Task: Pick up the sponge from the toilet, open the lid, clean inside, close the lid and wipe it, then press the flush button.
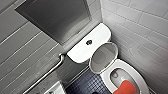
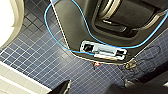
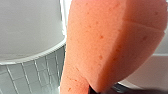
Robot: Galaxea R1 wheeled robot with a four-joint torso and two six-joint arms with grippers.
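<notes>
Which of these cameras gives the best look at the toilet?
The head view: the toilet appears nearly whole, lid raised against the cistern, bowl open. The left wrist view catches a curved white edge of it beside dark floor tiles; the right wrist view has curved white ceramic behind the sponge.

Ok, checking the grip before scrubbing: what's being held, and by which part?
The right pincer holds the sponge by its narrow middle; the rest juts free above the toilet rim.
</notes>
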